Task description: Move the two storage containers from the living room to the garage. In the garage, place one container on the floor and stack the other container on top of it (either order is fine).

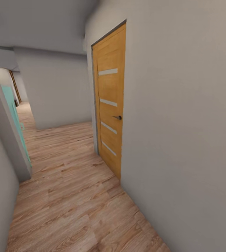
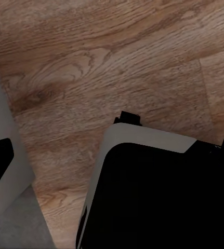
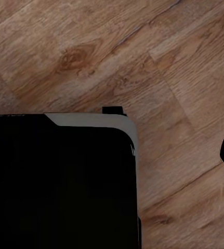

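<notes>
The head view showed a narrow corridor with a wood-plank floor [image 1: 74, 196] running from the lower centre of the frame toward the upper left. An orange wooden door [image 1: 109, 101] with four pale horizontal inserts and a dark lever handle [image 1: 117, 117] stood closed in the grey wall [image 1: 183, 140] at the right of the frame. A teal door [image 1: 14, 115] was visible at the left edge, partly hidden behind a grey wall corner [image 1: 6, 140]. A further pale wall [image 1: 57, 91] closed the corridor at centre left.

The left wrist view showed a black robot body with a pale grey rim [image 2: 158, 197] in the lower right of the frame, above plank flooring. The right wrist view showed a similar black body [image 3: 60, 181] in the lower left of the frame.

The state of either end effector could not be determined. Neither storage container could be located.
</notes>
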### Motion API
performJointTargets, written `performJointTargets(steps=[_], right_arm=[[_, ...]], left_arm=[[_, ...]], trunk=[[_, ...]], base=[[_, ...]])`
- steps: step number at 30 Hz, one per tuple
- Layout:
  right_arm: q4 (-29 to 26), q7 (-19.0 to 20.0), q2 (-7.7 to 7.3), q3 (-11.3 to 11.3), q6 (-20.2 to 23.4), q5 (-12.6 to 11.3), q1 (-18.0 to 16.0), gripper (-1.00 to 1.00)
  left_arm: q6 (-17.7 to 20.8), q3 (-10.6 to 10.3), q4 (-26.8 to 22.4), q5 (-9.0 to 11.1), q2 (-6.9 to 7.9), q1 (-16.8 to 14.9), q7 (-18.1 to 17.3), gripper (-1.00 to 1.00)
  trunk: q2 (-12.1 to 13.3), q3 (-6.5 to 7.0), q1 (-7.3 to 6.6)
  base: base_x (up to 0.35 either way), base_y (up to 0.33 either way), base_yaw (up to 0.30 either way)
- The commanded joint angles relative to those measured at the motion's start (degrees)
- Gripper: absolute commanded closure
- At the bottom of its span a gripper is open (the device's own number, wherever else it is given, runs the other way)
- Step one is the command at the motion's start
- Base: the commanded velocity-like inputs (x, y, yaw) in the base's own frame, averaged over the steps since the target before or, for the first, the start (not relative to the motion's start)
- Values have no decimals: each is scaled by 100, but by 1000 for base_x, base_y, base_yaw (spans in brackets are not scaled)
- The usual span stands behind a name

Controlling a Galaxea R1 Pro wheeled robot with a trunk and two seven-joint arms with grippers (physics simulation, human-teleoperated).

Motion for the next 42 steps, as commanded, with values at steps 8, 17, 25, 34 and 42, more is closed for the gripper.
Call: performJointTargets(steps=[8, 17, 25, 34, 42], right_arm=[[18, -3, 1, 50, -34, -54, -8, -100], [18, -4, 1, 49, -34, -60, -8, -100], [18, -3, 1, 50, -34, -61, -8, -100], [18, -3, 1, 50, -34, -61, -8, -100], [18, -3, 1, 50, -34, -61, -8, -100]], left_arm=[[-23, 15, 6, 22, -1, -5, 5, -100], [-26, 15, 6, 22, -1, -5, 3, -100], [-23, 15, 6, 22, -1, -5, 5, -100], [-20, 15, 6, 22, -1, -5, 5, -100], [-25, 15, 6, 22, -1, -5, 5, -100]], trunk=[[-5, -8, 3], [-5, -8, 3], [-5, -8, 3], [-5, -8, 3], [-5, -8, 3]], base=[[150, 0, 267], [133, 0, 270], [105, 0, 274], [100, 0, 276], [100, 0, 277]])
